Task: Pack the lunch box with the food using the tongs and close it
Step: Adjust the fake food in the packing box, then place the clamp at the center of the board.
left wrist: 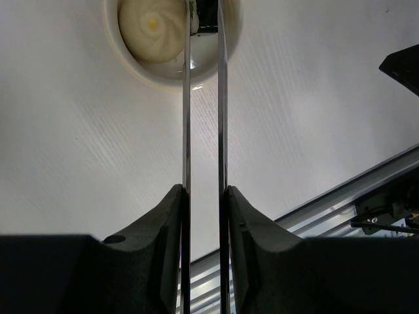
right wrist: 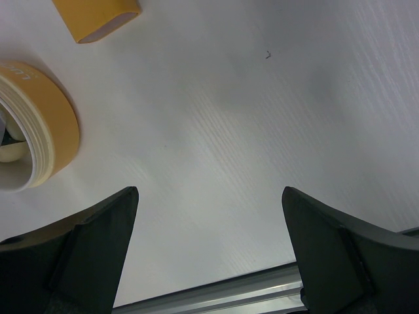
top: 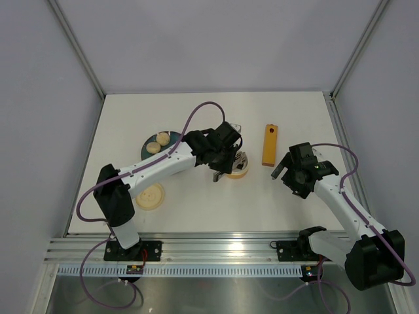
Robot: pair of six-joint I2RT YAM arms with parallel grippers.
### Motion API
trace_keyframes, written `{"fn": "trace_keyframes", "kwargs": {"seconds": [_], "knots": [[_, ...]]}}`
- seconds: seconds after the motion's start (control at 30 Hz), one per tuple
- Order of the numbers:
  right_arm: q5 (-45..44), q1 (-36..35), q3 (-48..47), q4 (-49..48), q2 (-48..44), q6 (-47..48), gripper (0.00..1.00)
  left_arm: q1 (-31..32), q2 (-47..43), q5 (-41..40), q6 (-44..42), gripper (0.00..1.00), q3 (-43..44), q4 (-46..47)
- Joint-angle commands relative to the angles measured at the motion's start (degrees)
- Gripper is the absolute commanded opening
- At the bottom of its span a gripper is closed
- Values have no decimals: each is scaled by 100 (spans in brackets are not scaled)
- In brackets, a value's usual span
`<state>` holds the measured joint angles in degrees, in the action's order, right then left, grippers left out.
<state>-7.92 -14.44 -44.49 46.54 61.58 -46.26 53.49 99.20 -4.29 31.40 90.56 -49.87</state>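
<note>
Your left gripper (left wrist: 203, 196) is clamped on the tongs (left wrist: 186, 118), one black finger pressed against the outside of each silver arm. The two arms run straight ahead with only a narrow gap between them. Their tips reach over the lunch box (top: 238, 172), which sits near the middle of the table (top: 196, 111), directly under the left wrist. In the left wrist view, one bun (left wrist: 153, 29) lies inside the tub, just left of the tong tips. You cannot tell from that view whether the tips touch it, or whether anything is pinched between them. Two more buns (top: 158, 143) rest on the dark plate (top: 171, 137) at the left of the table, well apart from the lunch box. The cream lid (top: 150, 196) lies flat on the table nearer the left arm's base, off the tub. Your right gripper (right wrist: 209, 193) hangs over bare table with its jaws spread wide and nothing between them. From its wrist camera, the lunch box (right wrist: 57, 124) shows at the left edge and an end of the orange block (right wrist: 98, 13) at the top. Seen from above, that block (top: 269, 145) lies between the lunch box and the right gripper (top: 292, 171), touching neither.
</note>
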Motion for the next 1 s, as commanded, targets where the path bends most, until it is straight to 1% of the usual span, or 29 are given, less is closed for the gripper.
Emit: {"fn": "trace_keyframes", "kwargs": {"seconds": [0.0,0.03,0.23,0.27,0.43,0.6,0.7,0.77,0.8,0.83,0.87,0.97], "knots": [[-87,-51,-121,21,-23,3,99,-23,-76,113,-2,28,31,285],[-87,-50,-113,21,-32,12,100,-23,-93,113,-11,32,40,293],[-78,-59,-121,-5,-24,3,100,-23,-330,122,-72,41,207,206],[-78,-59,-130,-5,-6,-6,99,-23,-427,122,-81,46,286,171],[-60,-50,-130,-14,12,-6,99,-23,-515,122,-116,51,339,135],[-69,-50,-130,-5,3,-6,100,-23,-577,122,-116,52,409,91],[-86,-59,-130,21,-23,-15,100,-15,-699,-35,-195,45,497,21],[-78,-50,-130,21,-50,3,99,-23,-796,-211,-274,29,550,12],[-69,-50,-130,13,-50,3,99,-49,-884,-447,-335,21,550,12],[-69,-50,-130,13,-50,12,100,-76,-928,-519,-362,6,541,21],[-69,-59,-130,4,-58,3,99,-120,-963,-563,-389,0,533,21],[-60,-50,-130,13,-50,3,100,-400,-1016,-520,-503,0,454,108]]}}
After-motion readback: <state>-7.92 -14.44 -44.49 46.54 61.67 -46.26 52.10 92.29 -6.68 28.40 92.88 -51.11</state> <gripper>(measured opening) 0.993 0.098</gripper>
